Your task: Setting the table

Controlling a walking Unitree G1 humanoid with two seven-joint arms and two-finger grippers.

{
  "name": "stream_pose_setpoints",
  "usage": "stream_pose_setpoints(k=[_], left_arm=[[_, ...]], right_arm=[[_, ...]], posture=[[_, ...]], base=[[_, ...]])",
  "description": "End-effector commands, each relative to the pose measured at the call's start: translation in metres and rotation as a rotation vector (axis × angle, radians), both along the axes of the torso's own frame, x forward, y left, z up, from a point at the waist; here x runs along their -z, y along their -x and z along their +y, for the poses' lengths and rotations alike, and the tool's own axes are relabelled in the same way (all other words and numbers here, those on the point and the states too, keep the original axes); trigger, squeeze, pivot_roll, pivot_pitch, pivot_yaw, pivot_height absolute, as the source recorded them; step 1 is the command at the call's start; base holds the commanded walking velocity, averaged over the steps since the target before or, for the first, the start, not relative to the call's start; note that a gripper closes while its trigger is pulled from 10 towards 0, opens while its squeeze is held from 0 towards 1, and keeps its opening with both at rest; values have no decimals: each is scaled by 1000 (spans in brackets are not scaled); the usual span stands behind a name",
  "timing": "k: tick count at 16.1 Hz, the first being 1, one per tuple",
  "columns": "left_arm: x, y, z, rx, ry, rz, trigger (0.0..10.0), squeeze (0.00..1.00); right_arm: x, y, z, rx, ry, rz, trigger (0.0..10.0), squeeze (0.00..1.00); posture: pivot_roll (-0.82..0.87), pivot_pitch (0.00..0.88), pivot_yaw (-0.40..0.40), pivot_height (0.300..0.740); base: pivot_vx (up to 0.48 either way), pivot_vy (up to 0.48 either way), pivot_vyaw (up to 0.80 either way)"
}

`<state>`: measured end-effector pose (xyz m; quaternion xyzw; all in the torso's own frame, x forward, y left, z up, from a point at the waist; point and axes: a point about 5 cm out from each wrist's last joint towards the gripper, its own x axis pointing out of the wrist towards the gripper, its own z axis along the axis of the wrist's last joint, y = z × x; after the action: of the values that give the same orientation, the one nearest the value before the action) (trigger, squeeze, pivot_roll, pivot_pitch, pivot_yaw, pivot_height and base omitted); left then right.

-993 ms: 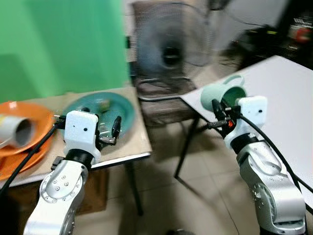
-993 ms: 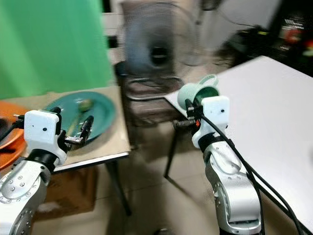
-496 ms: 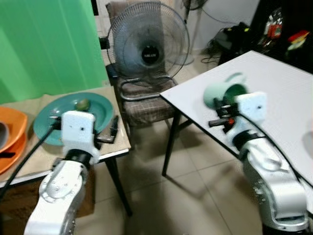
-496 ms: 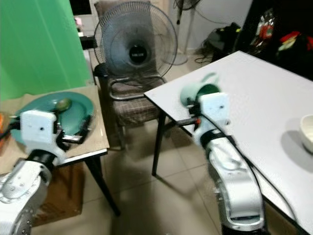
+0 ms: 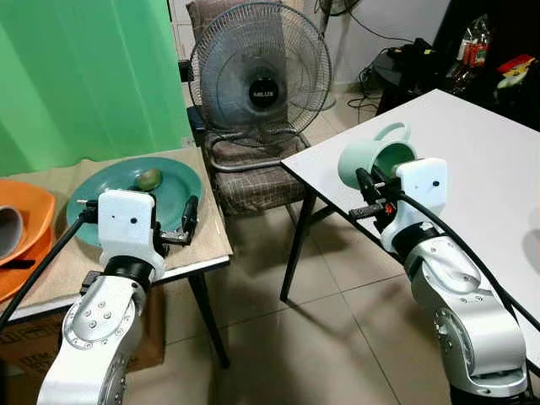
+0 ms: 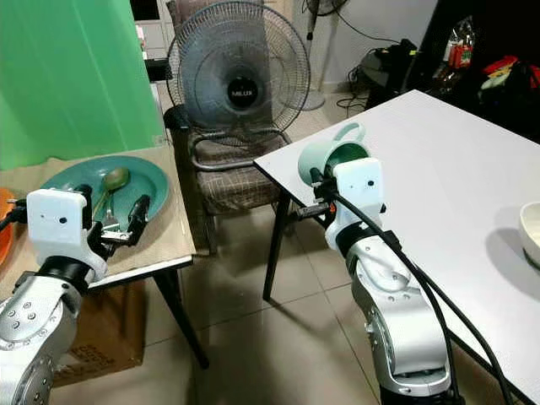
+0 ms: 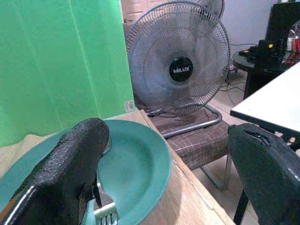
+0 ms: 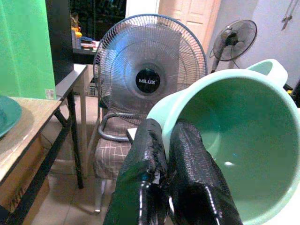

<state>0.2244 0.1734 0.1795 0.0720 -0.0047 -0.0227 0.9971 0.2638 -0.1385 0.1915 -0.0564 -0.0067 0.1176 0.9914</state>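
Note:
My right gripper (image 5: 365,180) is shut on the rim of a mint-green mug (image 5: 377,160), which it holds tilted in the air just off the near corner of the white table (image 5: 489,143). In the right wrist view both fingers (image 8: 187,159) pinch the mug's wall (image 8: 234,140). My left gripper (image 6: 110,202) is open over the near edge of a teal plate (image 6: 150,175). A spoon (image 6: 115,178) and a fork (image 7: 106,213) lie on that plate, the fork beside one finger.
The teal plate rests on a small cloth-covered side table (image 5: 211,245) with orange plates (image 5: 29,211) at its left. A chair (image 5: 253,181) carrying a standing fan (image 5: 260,72) fills the gap between the tables. A white bowl (image 6: 531,226) sits on the white table's right.
The camera has swung to the right and steadied, so the white table now fills more of the view. The mug stays in my right gripper; the left gripper stays open over the plate.

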Motion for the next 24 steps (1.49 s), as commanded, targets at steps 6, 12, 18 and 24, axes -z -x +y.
stream_pose_setpoints(k=[6,12,18,24], left_arm=[[1,-1,-4,42,-19,4,10000,0],[1,-3,-3,46,-23,2,10000,0],[1,-2,-3,60,-24,4,10000,0],[-1,-3,-3,71,-22,1,10000,0]], right_arm=[[-2,-1,-3,24,-29,5,10000,0],[-5,-2,-2,16,-25,-10,10000,0],[-5,-1,0,5,-27,-6,10000,0],[-5,0,1,5,-29,-4,10000,0]], posture=[[19,0,-13,740],[17,0,-10,740],[19,0,-9,740],[19,0,-5,740]], base=[[249,0,-533],[161,0,0],[120,0,-533],[259,0,-800]])
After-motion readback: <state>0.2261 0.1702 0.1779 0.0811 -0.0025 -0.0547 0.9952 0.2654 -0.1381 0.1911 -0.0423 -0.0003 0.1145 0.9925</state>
